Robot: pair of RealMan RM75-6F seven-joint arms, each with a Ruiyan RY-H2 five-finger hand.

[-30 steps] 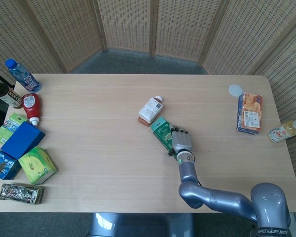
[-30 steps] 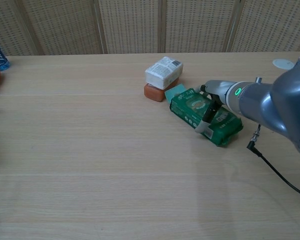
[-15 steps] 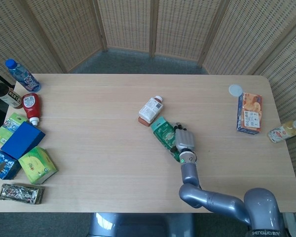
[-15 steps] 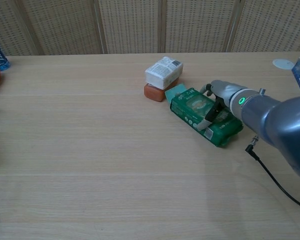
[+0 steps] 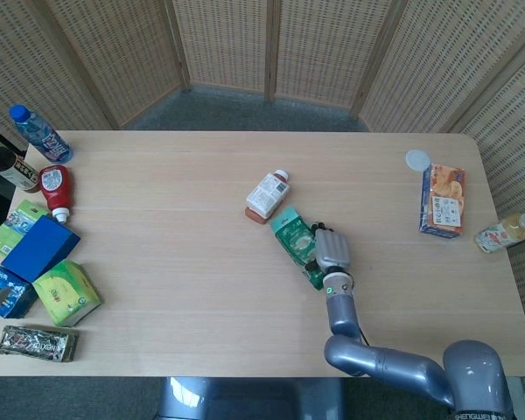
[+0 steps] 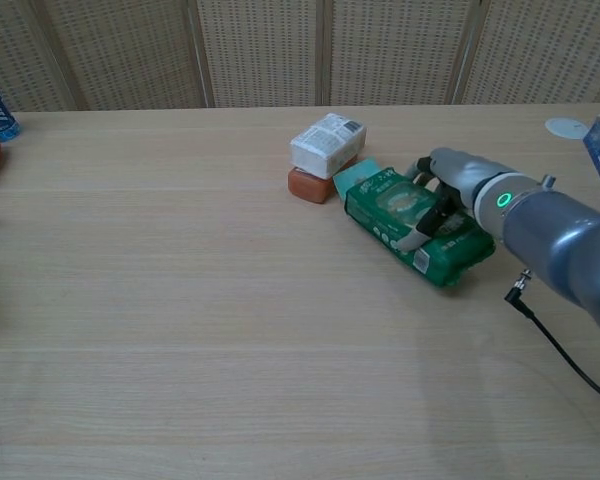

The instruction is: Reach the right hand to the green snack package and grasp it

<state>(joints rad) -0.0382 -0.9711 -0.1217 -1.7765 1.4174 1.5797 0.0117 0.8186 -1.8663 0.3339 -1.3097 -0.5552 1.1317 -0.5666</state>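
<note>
The green snack package (image 5: pixel 291 234) lies at an angle near the middle of the table, just right of a white-labelled bottle. My right hand (image 5: pixel 329 248) sits on the package's right end. In the chest view the right hand (image 6: pixel 452 186) wraps that end, with fingers over the far edge and the thumb (image 6: pixel 421 229) lying across the top of the green snack package (image 6: pixel 398 212). The package's near right corner looks slightly raised off the wood. My left hand's fingers show at the head view's left edge.
A white-labelled bottle with a white cap (image 5: pixel 267 194) lies touching the package's left end. An orange snack box (image 5: pixel 442 199), a white lid (image 5: pixel 417 159) and a yellow bottle (image 5: pixel 506 232) sit far right. Bottles and boxes, including a blue box (image 5: pixel 40 248), crowd the left edge.
My right hand and the green package have shifted a little to the right together. The thumb now lies further across the package's top.
</note>
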